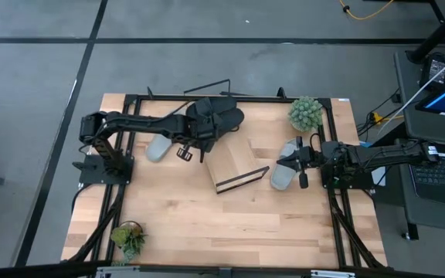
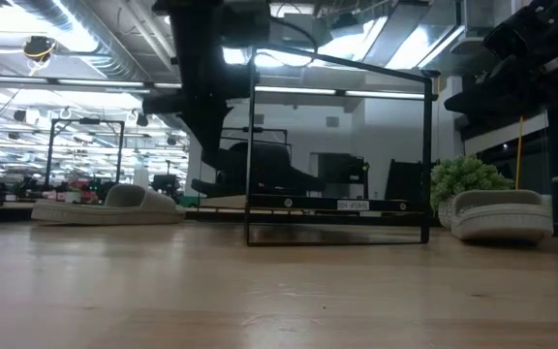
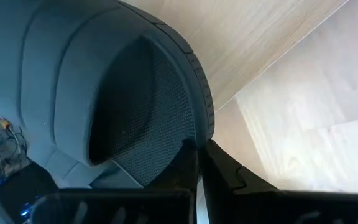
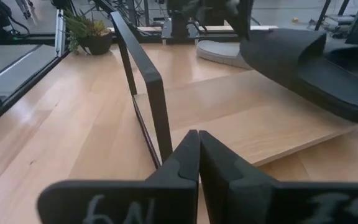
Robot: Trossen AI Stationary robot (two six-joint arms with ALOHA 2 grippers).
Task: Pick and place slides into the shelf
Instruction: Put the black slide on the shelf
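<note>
A black slide (image 1: 221,117) hangs above the far end of the slanted light-wood shelf (image 1: 234,164). It also shows in the low view (image 2: 260,180) and in the right wrist view (image 4: 303,62). My left gripper (image 1: 199,133) is shut at its edge. One grey slide (image 1: 158,147) lies on the table left of the shelf. Another grey slide (image 1: 283,174) lies to the right of the shelf. My right gripper (image 4: 198,149) is shut and empty beside that slide, pointing at the shelf's dark front edge (image 1: 242,181). My left gripper pinches the black slide's sole rim (image 3: 194,140) between its two fingers, beside the textured footbed (image 3: 142,106). The fingers come from the table's left side. The slide hangs above the shelf's far part (image 2: 289,202).
A green potted plant (image 1: 306,113) stands at the far right, close to my right arm. Another plant (image 1: 128,236) stands at the near left. The shelf's thin black wire frame (image 2: 337,145) rises above the board. The tabletop's near half (image 1: 230,224) is bare wood.
</note>
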